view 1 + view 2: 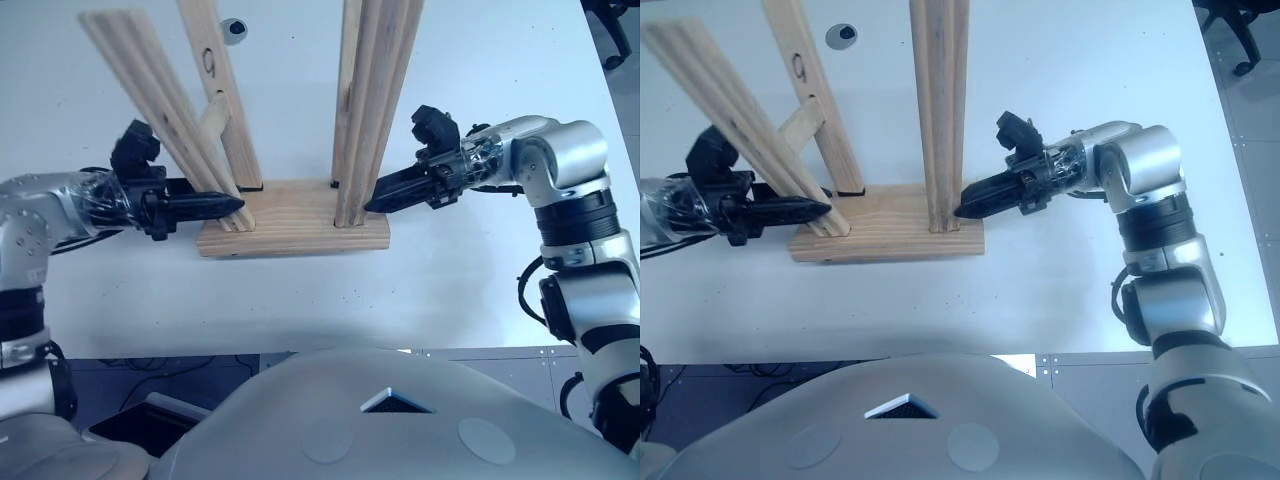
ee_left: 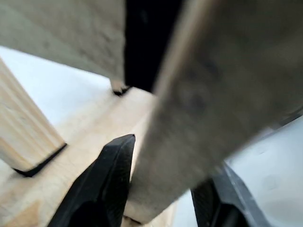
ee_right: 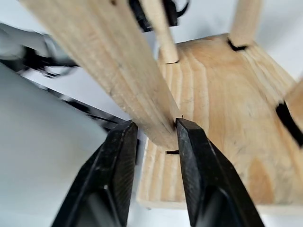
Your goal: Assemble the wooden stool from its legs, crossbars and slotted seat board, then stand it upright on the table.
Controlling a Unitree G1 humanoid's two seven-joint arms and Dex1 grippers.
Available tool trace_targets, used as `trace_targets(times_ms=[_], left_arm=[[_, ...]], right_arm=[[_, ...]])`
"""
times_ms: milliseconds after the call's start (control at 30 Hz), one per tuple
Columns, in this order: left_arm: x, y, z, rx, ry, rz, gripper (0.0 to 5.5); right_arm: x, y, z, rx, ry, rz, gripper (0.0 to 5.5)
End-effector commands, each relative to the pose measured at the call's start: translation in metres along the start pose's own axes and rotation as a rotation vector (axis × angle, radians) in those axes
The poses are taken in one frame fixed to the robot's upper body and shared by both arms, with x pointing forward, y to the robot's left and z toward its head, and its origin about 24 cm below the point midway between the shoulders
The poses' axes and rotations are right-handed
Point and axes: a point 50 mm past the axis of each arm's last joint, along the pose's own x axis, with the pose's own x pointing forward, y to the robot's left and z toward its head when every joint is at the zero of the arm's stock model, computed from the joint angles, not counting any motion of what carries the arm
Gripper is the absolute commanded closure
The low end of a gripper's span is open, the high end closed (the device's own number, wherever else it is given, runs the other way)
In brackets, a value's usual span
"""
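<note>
The slotted seat board (image 1: 300, 235) is held up above the white table with its legs pointing up. On the left, a front leg (image 1: 150, 95) leans outward and a short crossbar (image 1: 212, 112) joins it to the rear leg (image 1: 212, 70). The right pair of legs (image 1: 378, 90) stands nearly upright. My left gripper (image 1: 232, 204) is shut on the base of the leaning leg (image 2: 189, 137), with one finger (image 2: 106, 184) on either side. My right gripper (image 1: 375, 204) is shut on the base of the right front leg (image 3: 118, 71), where it enters the board (image 3: 227, 123).
A round hole (image 1: 233, 30) in the table lies behind the stool. A chair base (image 1: 612, 35) stands off the table's far right corner. The table's front edge (image 1: 300, 352) runs well in front of the board.
</note>
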Motion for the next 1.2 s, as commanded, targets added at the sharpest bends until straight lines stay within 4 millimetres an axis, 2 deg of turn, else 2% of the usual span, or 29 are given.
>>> trace_targets(times_ms=[33,67,100,133,333,433,500,600,700,800,900,933,1000,1100,1133,1200], left_arm=[[0.009,0.014,0.029,-0.115,0.008,0.105,3.85],[0.011,0.017,0.033,-0.139,0.002,0.116,3.85],[0.012,0.02,0.035,-0.163,-0.002,0.129,3.58],[0.012,0.022,0.035,-0.178,-0.004,0.141,3.48],[0.003,0.035,0.031,-0.25,-0.02,0.239,2.61],[-0.01,0.038,0.04,-0.258,-0.088,0.28,2.58],[-0.02,0.034,0.044,-0.2,-0.137,0.273,2.58],[-0.031,0.021,0.048,-0.129,-0.177,0.204,2.58],[-0.04,0.028,0.045,-0.098,-0.179,0.289,2.58],[-0.064,0.03,0.044,0.091,-0.273,0.369,2.58],[-0.095,0.025,0.034,0.279,-0.335,0.4,2.58],[-0.102,0.025,0.025,0.316,-0.295,0.415,2.58],[-0.11,0.027,0.004,0.369,-0.149,0.452,2.58],[-0.111,0.032,-0.025,0.398,0.111,0.474,2.25],[-0.108,0.033,-0.029,0.413,0.162,0.472,2.05],[-0.095,0.034,-0.033,0.428,0.184,0.42,2.01]], right_arm=[[0.007,-0.001,0.009,0.132,-0.084,0.004,4.46],[0.006,-0.006,0.01,0.154,-0.105,-0.03,4.48],[0.005,-0.011,0.012,0.178,-0.126,-0.06,4.5],[0.004,-0.015,0.013,0.192,-0.141,-0.078,4.13],[-0.005,-0.023,0.011,0.216,-0.184,-0.136,3.25],[-0.014,-0.027,0.006,0.215,-0.222,-0.181,2.74],[-0.021,-0.027,0.004,0.21,-0.252,-0.201,2.43],[-0.03,-0.026,0.001,0.192,-0.281,-0.231,2.43],[-0.035,-0.025,0.001,0.146,-0.313,-0.252,2.43],[-0.035,-0.021,-0.004,-0.078,-0.233,-0.354,2.43],[-0.032,-0.01,-0.017,-0.244,-0.123,-0.415,2.43],[-0.032,-0.008,-0.021,-0.278,-0.103,-0.44,2.43],[-0.027,-0.004,-0.025,-0.317,-0.094,-0.45,2.1],[-0.017,0.003,-0.029,-0.336,-0.097,-0.423,1.56],[-0.014,0.002,-0.03,-0.336,-0.097,-0.424,1.52],[-0.005,-0.002,-0.029,-0.352,-0.1,-0.439,1.52]])
